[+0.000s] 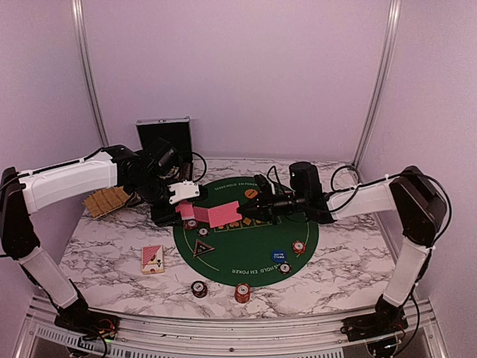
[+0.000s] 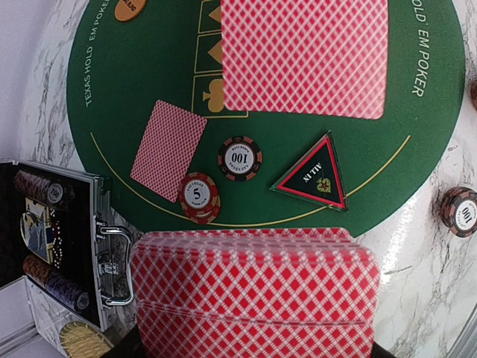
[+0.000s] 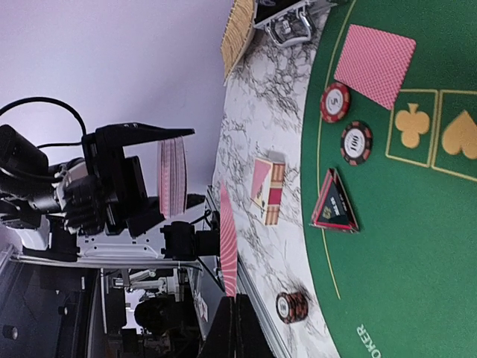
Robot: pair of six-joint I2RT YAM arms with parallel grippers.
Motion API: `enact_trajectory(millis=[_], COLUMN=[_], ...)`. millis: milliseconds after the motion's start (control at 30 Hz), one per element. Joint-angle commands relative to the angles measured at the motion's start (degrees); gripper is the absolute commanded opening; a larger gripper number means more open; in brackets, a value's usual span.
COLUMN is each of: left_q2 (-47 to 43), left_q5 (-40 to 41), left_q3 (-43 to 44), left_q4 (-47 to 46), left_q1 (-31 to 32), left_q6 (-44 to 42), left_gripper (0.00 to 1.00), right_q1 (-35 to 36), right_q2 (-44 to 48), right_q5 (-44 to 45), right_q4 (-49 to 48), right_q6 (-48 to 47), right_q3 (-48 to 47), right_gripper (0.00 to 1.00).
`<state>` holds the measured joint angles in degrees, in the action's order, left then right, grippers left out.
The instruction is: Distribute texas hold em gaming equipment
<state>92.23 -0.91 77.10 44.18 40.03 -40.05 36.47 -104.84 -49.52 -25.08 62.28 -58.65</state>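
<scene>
**Red card over the green felt, deck just beside it**

Marble-patterned, the table (image 1: 104, 250) carried two short stacks of red-white and dark poker chips (image 1: 199, 288) at its near edge. A red-and-tan card box (image 1: 153, 259) lay off to the left. Beyond them lay the round green felt mat (image 1: 231, 261). On it sat a triangular black marker button (image 1: 202, 248) and a round blue marker button (image 1: 278, 256) with a few chips near it. Farther on sat a round orange marker button (image 1: 251, 193). One red-backed playing card (image 2: 169, 149) lay face down at the mat's left side, with a "5" chip (image 2: 199, 198) and a "100" chip (image 2: 239, 158) just beside it.

Above that spot the left tool (image 1: 184, 201) was clamped on a thick deck of red-backed cards (image 2: 253, 291), held off the table. The right tool (image 1: 246, 212), reaching in from the other side, was pinched shut on the short end of a single red-backed card (image 2: 305, 56).

That card hung flat and clear of the felt, over the printed suit boxes. Its long axis ran straight out from the right tool's fingers toward the left tool, and its free end was near the deck but apart from it. With the card in its grip, the right arm was the nearer one for the coming move. That move was probably a lowering onto the felt, perhaps toward the chips by the blue button, where no card showed.

Farthest back, at the left, stood the open black-lined silver case (image 1: 164, 138).
</scene>
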Motion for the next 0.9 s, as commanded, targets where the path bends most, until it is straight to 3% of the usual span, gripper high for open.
enact_trajectory(millis=[0, 433, 533, 867], left_q2=[-1.08, -1.70, -1.61, -1.61], left_q5=[0.48, 0.35, 0.31, 0.03], left_q3=[0.64, 0.68, 0.69, 1.15], left_q4=[0.64, 1.52, 1.61, 1.96], left_q1=[0.14, 0.14, 0.18, 0.17], left_q6=[-0.45, -0.37, -0.41, -0.20], left_gripper=[0.00, 0.00, 0.00, 0.00], right_q1=[-4.00, -15.85, -17.08, -17.13], right_q2=[6.65, 29.40, 30.65, 26.64], right_q5=[0.11, 3.04, 3.91, 4.20], right_q4=[3.55, 23.06, 27.39, 27.41], right_q6=[-3.33, -13.21, -15.35, -17.55], right_q3=[6.21, 30.05, 31.21, 31.79], right_gripper=[0.00, 0.00, 0.00, 0.00])
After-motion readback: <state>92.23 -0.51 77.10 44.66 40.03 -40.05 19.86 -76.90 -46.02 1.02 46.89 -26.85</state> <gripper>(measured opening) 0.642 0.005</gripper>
